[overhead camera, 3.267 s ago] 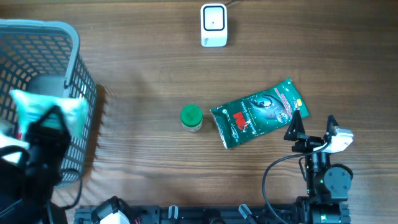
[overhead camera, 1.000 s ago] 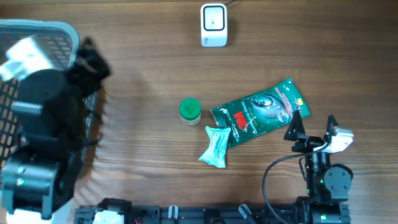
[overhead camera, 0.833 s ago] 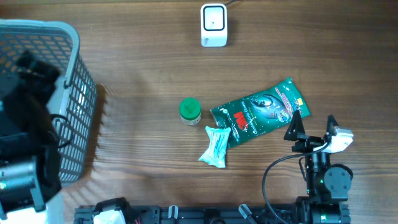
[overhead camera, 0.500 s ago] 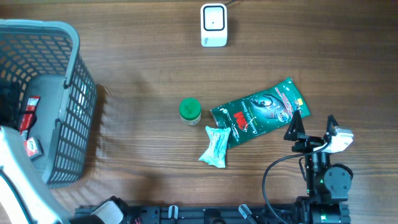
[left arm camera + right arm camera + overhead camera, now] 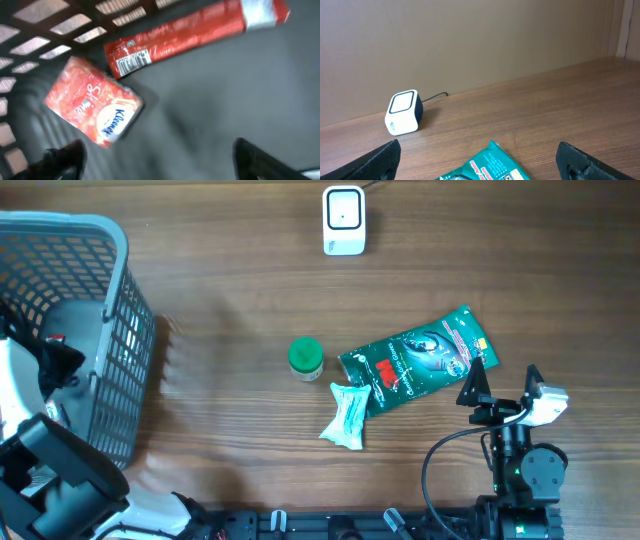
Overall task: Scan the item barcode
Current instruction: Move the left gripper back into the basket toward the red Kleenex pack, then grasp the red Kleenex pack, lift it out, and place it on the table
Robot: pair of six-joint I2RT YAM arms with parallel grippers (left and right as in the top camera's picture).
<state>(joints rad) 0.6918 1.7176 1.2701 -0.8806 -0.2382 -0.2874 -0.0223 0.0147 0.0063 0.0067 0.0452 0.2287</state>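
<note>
1. Wooden table (image 5: 230,300). It carries everything listed here.
2. Grey plastic mesh basket (image 5: 125,330), at the table's left edge.
3. Left arm (image 5: 60,470), reaching down into the basket. In its wrist view I see the left gripper (image 5: 160,160) with its fingers spread wide above the basket floor and nothing between them.
4. Right arm (image 5: 525,465), at the near right. The right gripper (image 5: 477,155) is spread wide and empty, just beside the pouch's right end.
5. Green 3M pouch (image 5: 415,360), lying flat and slanted, right of centre.
6. White barcode scanner (image 5: 343,220), at the far edge, cable trailing behind it, well apart from the pouch.
7. Long red wrapper (image 5: 195,30), flat on the basket floor with its barcode (image 5: 131,61) facing up.
8. Red Kleenex tissue pack (image 5: 92,107), on the basket floor just beside the wrapper's barcode end. I cannot tell whether they touch.
9. Small teal packet (image 5: 345,415), on the table, its upper end touching the pouch's lower left corner.
10. Green-capped jar (image 5: 306,360), upright, just left of the pouch.
</note>
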